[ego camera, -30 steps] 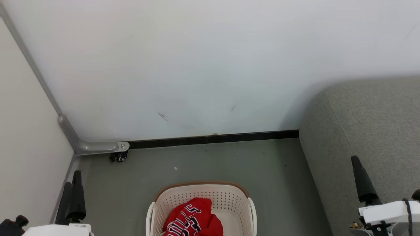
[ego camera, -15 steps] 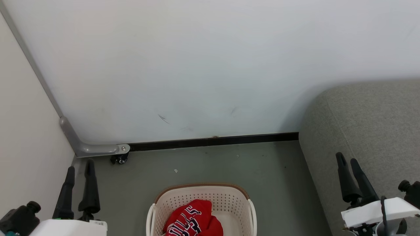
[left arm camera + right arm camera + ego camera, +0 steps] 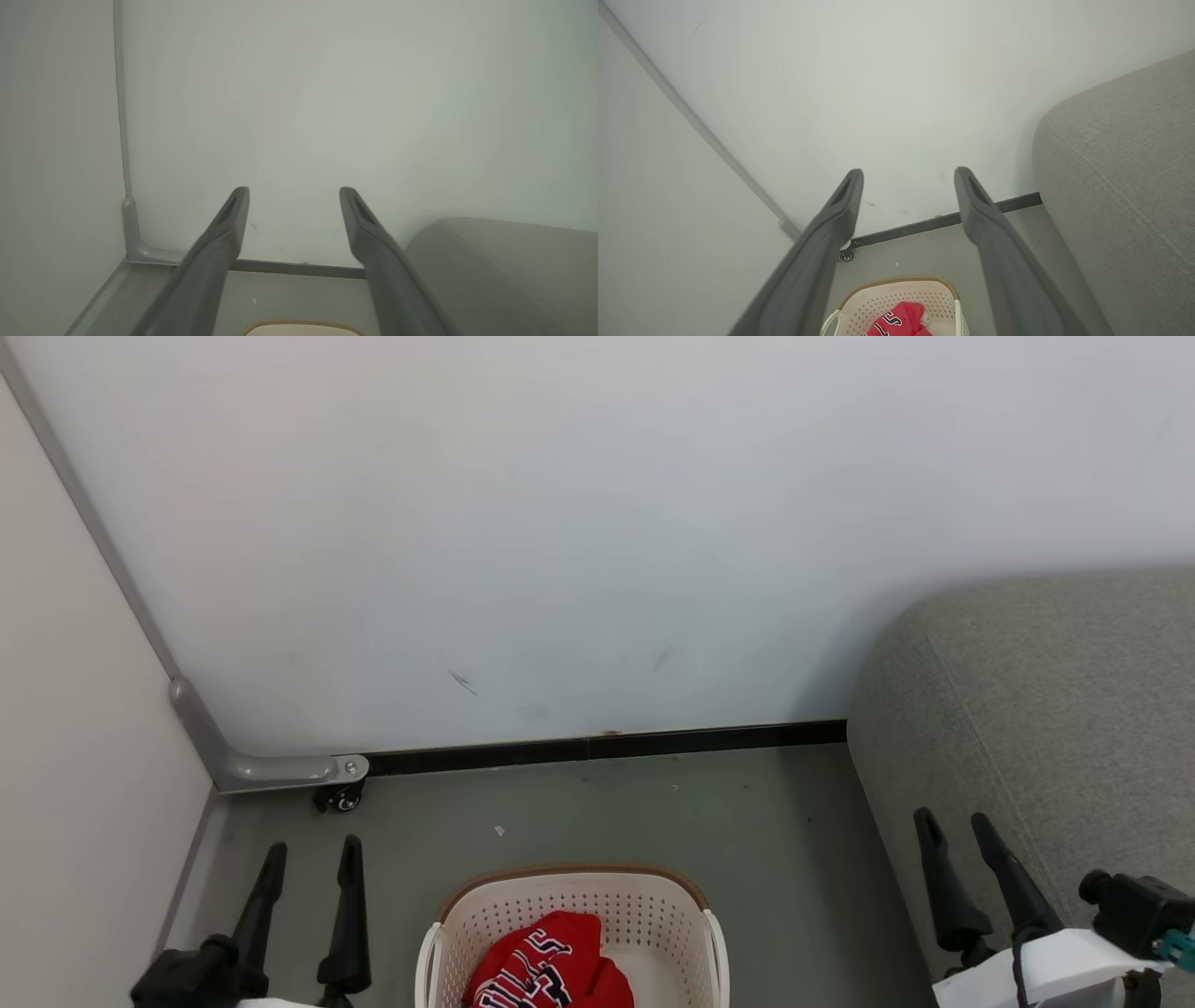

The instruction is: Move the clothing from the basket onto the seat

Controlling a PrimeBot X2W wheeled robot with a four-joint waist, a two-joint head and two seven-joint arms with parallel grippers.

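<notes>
The cream basket with a brown rim stands on the grey floor at the bottom centre of the head view, holding red clothing with black-and-white lettering. The right wrist view shows the basket and the clothing low between the fingers. A sliver of the basket rim shows in the left wrist view. The grey seat rises at the right. My left gripper is open at the lower left, beside the basket. Open too, my right gripper hangs in front of the seat's side. Both are empty.
A white wall closes the back, with a black skirting strip along the floor. A pale panel stands at the left, carried on a grey metal bracket with a small caster. Bare floor lies between basket and wall.
Both grippers have swung inward toward the basket and turned so both fingers of each show spread apart. The head view has tilted slightly, shifting the scene down.
</notes>
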